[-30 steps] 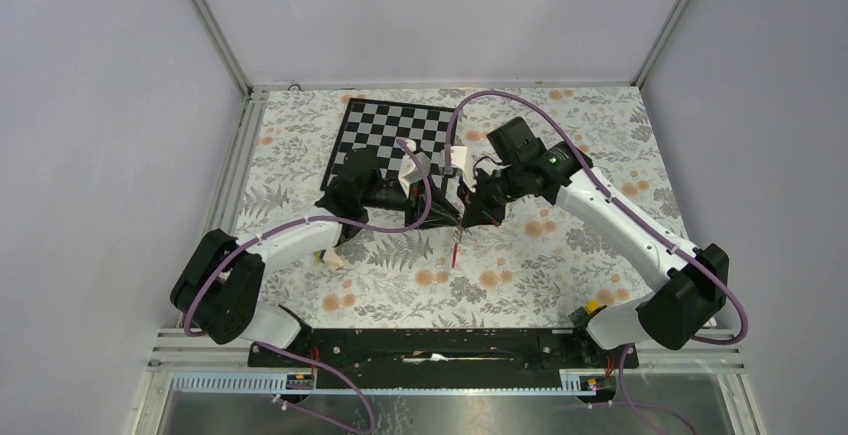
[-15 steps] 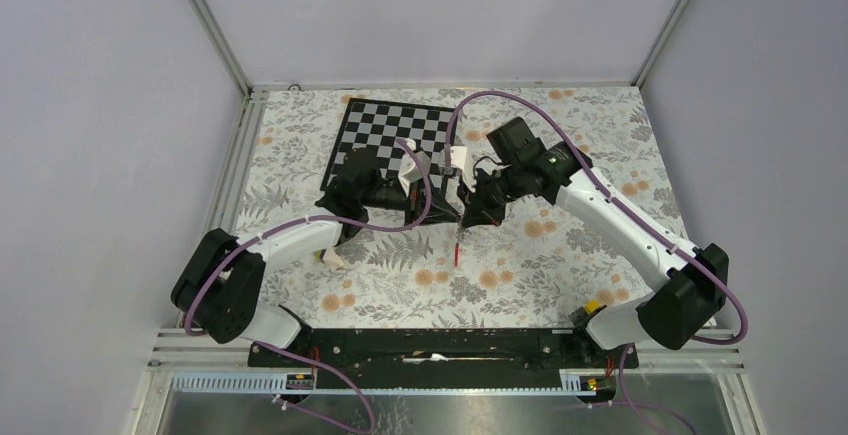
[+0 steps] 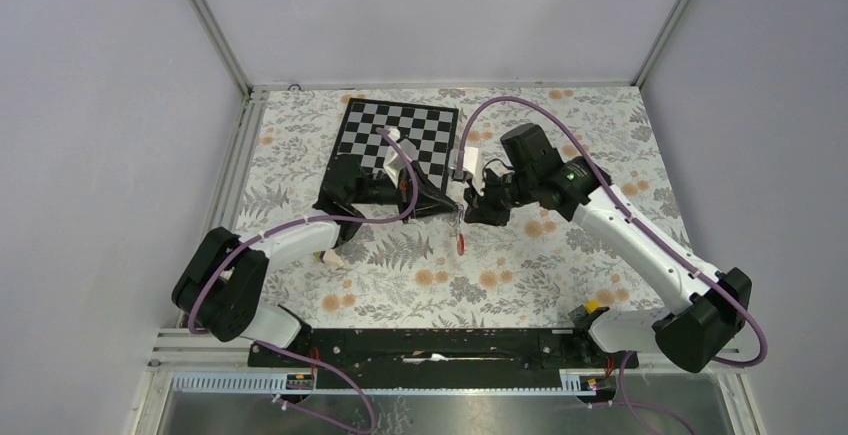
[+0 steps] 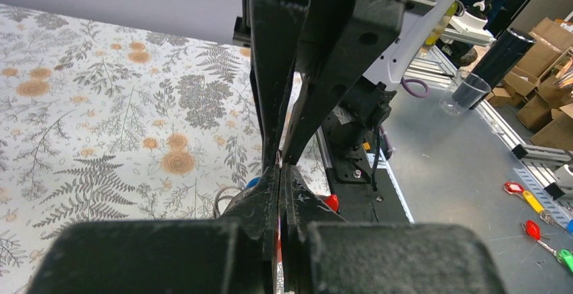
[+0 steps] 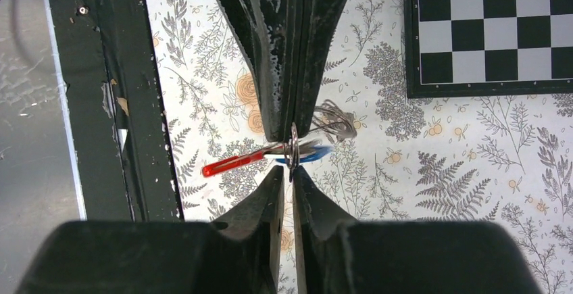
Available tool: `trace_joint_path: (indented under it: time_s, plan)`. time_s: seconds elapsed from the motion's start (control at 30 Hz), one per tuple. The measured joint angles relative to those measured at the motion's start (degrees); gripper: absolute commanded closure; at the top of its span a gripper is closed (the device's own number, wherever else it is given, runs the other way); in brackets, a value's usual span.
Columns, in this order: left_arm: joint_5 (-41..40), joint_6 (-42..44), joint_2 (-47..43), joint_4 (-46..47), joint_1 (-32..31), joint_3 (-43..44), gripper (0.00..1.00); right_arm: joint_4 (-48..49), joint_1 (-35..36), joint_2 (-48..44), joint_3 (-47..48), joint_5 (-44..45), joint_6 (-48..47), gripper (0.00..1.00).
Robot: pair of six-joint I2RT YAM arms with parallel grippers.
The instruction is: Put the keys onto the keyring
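My left gripper point(image 3: 443, 205) and right gripper point(image 3: 468, 205) meet tip to tip above the table's middle. The keyring hangs between them. Its red strap point(image 3: 459, 243) dangles below. In the right wrist view the red strap point(image 5: 233, 164) sticks out left, grey wire loops point(image 5: 334, 121) curl right, and the key's blue tag point(image 5: 316, 152) lies behind a small metal ring point(image 5: 294, 151). My right gripper point(image 5: 287, 170) pinches the ring's lower edge. My left gripper point(image 4: 280, 167) is shut with red strap showing between its fingers. The blue tag point(image 4: 252, 183) peeks out left. The key's metal blade is hidden.
A chessboard point(image 3: 400, 130) lies at the back centre, also in the right wrist view point(image 5: 493, 30). A small yellow-white object point(image 3: 328, 257) lies by the left arm. The black base rail point(image 3: 440, 345) runs along the near edge.
Both grippers stayed tip to tip. The right arm's wrist swung out to the right, the left gripper rose slightly, and the red strap hangs a little higher.
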Motion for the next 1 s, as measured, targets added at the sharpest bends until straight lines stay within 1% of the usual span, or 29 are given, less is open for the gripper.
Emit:
trace_joint_path:
  time_s: [0.13,0.23,0.6,0.67,0.77,0.83,0.9,1.0]
  plan:
    - [-0.2,-2.5,0.0,3.3,0.0,-0.5,1.0,1.4,0.0,-0.1,-0.9,-0.1,0.1,0.95]
    - [-0.4,-3.5,0.0,4.2,0.0,-0.9,1.0,2.3,0.0,-0.1,-1.5,-0.5,0.2,1.0]
    - [-1.0,-6.4,1.1,7.4,0.1,-1.3,1.0,4.7,0.0,-0.1,-3.6,-2.8,0.7,1.0]
    - [-1.3,-6.7,1.2,7.5,0.1,-1.6,1.0,5.0,0.0,-0.1,-3.9,-2.9,1.0,0.95]
    - [-1.7,-6.8,1.2,7.5,0.1,-1.7,1.0,5.4,0.0,-0.1,-4.1,-2.7,1.6,0.78]
    - [-1.9,-6.8,1.2,7.5,0.1,-1.7,1.0,5.6,0.0,-0.2,-4.1,-2.1,2.0,0.71]
    - [-1.9,-6.5,1.2,7.5,0.1,-1.8,1.0,5.7,0.0,-0.5,-4.1,-1.2,2.2,0.67]
    - [-1.8,-5.8,1.2,7.5,0.1,-1.8,1.0,5.8,-0.2,-2.2,-4.1,0.2,2.4,0.65]
